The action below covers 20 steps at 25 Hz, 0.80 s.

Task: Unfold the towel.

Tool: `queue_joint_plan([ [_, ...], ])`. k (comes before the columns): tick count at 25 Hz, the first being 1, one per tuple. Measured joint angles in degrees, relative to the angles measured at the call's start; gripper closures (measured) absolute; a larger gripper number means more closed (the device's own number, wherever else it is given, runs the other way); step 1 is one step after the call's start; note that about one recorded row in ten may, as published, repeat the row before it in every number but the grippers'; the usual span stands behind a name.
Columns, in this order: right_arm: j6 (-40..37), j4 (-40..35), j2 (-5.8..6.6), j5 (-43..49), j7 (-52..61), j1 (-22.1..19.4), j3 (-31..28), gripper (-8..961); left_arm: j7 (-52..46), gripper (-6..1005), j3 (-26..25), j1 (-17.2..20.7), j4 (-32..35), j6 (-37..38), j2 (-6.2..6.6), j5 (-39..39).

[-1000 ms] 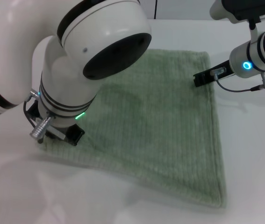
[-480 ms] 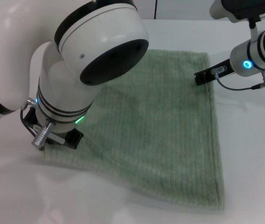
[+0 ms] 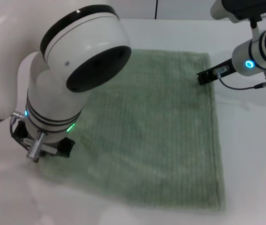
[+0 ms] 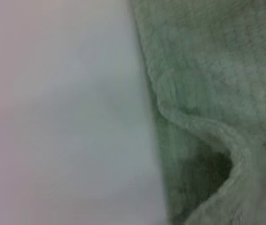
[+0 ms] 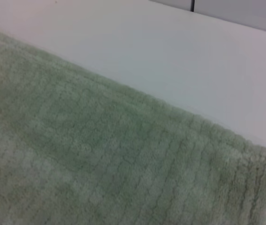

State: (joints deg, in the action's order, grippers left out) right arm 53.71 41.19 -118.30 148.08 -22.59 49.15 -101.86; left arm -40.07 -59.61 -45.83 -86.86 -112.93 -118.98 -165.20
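The sage-green ribbed towel [image 3: 156,126] lies spread on the white table, nearly flat. My left gripper [image 3: 63,148] is low at the towel's near left corner and is shut on that edge. The left wrist view shows the hem [image 4: 203,126] puckered up beside bare table. My right gripper [image 3: 203,77] is shut and down on the towel at its far right edge, just below the far right corner. That corner lies flat in the right wrist view [image 5: 179,154].
The white table [image 3: 254,154] surrounds the towel on all sides. My large left arm [image 3: 72,70] covers the towel's left part in the head view. A dark seam [image 3: 156,8] runs up the back wall.
My left gripper has moved left and toward the near edge, dragging the towel's near left corner with it and widening the cloth. The right gripper shifted slightly right.
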Motion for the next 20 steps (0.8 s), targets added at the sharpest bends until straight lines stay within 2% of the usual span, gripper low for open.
queue_joint_plan([
  [6,0.09,0.03,0.0,0.09,-0.02,0.07,0.1,954,-0.91,984,0.08,1.49,0.63,0.37,0.2,-0.14],
  [7,0.13,0.04,0.0,0.1,-0.04,0.09,0.19,954,-1.54,984,2.13,1.72,0.79,0.81,0.31,-0.26],
  [12,0.02,0.31,0.0,0.1,-0.48,0.02,0.59,954,-2.39,752,3.89,0.28,1.71,1.38,0.38,-0.32],
  [15,-0.13,1.9,0.0,0.11,-1.29,-0.4,0.33,954,-1.63,588,5.99,-2.99,4.98,8.75,3.52,-0.56],
  [17,-0.15,3.67,0.02,0.1,-1.39,-0.85,0.28,954,-1.63,467,5.99,-2.99,4.98,8.75,3.52,-0.56],
  [18,-0.09,4.85,0.06,0.11,-1.4,-1.24,0.27,954,-1.06,407,7.66,-5.6,7.1,14.6,6.94,-0.59],
  [19,0.04,6.36,0.12,0.11,-1.39,-1.83,0.25,954,-1.06,366,7.66,-5.6,7.1,14.6,6.94,-0.59],
  [20,0.19,7.98,0.16,0.22,-1.33,-2.51,0.19,954,-1.02,326,9.3,-7.93,7.93,19.12,9.55,-0.65],
])
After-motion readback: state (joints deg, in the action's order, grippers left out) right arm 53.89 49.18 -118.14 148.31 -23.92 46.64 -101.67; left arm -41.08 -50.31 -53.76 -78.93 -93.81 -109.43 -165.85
